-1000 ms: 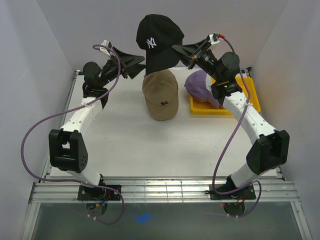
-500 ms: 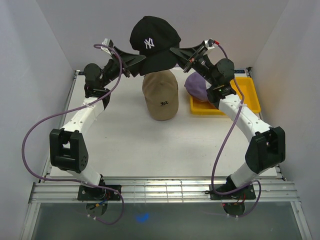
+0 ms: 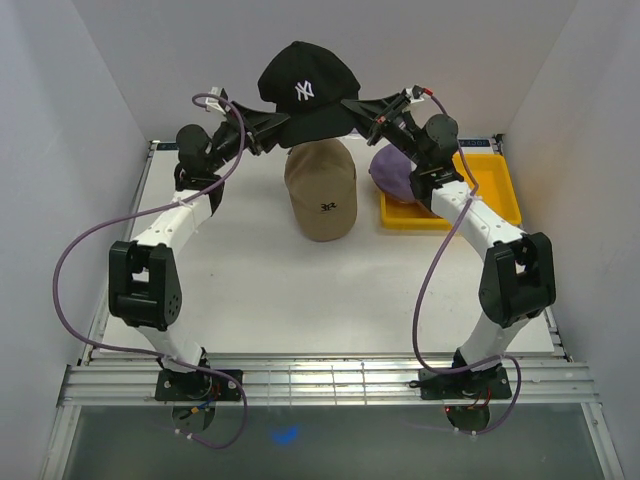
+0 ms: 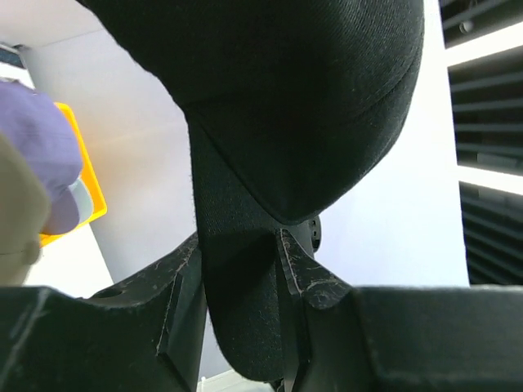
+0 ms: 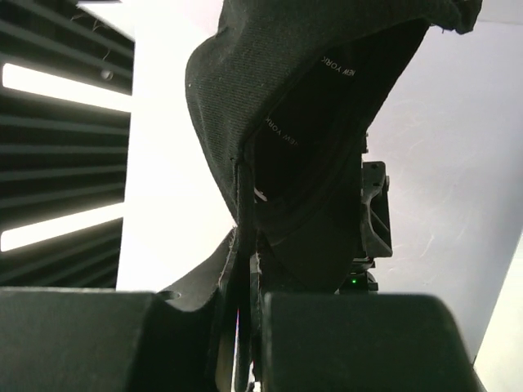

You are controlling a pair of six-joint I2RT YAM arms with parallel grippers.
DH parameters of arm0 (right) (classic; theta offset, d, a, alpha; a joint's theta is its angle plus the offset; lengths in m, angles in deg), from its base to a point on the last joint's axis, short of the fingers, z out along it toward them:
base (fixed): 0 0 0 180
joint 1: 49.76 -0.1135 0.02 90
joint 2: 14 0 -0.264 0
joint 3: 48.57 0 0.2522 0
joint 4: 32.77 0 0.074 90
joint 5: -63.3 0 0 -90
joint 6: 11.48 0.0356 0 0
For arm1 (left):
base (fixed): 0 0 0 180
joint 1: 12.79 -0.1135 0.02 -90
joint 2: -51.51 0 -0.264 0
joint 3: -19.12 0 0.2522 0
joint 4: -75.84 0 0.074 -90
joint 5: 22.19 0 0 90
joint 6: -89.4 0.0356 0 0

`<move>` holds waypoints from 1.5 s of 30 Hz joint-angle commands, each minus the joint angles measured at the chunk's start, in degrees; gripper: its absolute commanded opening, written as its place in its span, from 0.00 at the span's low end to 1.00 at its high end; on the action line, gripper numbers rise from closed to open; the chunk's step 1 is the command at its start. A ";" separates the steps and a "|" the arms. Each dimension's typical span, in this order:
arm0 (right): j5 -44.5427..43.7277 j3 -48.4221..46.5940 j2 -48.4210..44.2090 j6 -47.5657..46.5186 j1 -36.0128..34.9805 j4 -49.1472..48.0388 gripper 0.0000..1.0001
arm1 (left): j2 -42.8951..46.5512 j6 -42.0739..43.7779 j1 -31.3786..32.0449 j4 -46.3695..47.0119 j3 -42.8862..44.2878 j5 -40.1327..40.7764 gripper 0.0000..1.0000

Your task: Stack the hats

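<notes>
Black fabric fills the gap of the left gripper (image 4: 237, 253). Its two fingers stand a moderate way apart and press from both sides on a thick fold of the black cap (image 3: 305, 90), so the cap is gripped. The right gripper (image 5: 245, 269) has its fingers almost together and pinches a thin edge of the same cap. The cap's printed inner band shows just above them in the right wrist view.

From overhead, the black cap hangs in the air between the two grippers, at 12 o'clock of the table (image 3: 250, 280). Its crown is up and its white logo faces the camera. The left gripper holds it at about its 7 o'clock, the right gripper at about its 4 o'clock.

At 6 o'clock of the black cap, a tan cap (image 3: 320, 190) lies on the table, its small dark logo toward 6 o'clock. The black cap's lower edge overlaps the tan cap's far end in this view; whether they touch I cannot tell.

At 3 o'clock of the tan cap, a purple cap (image 3: 392, 172) rests at the 9 o'clock end of a yellow tray (image 3: 497, 190), partly hidden by the right arm.
</notes>
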 commanded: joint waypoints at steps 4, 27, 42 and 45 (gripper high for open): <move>3.64 -5.07 4.52 -2.99 -0.15 4.30 0.08 | -5.59 -0.98 1.40 -2.19 5.52 -3.71 0.20; 9.53 7.58 5.67 -6.51 2.14 -1.58 0.08 | -5.69 3.24 1.93 -6.76 -1.06 -6.00 0.19; 11.11 14.26 6.63 -7.74 3.54 -3.96 0.08 | -1.38 6.66 2.72 -9.22 -6.52 -7.14 0.18; 11.46 14.53 7.16 -8.00 3.81 -3.87 0.08 | -0.94 7.02 2.72 -9.57 -7.30 -7.05 0.18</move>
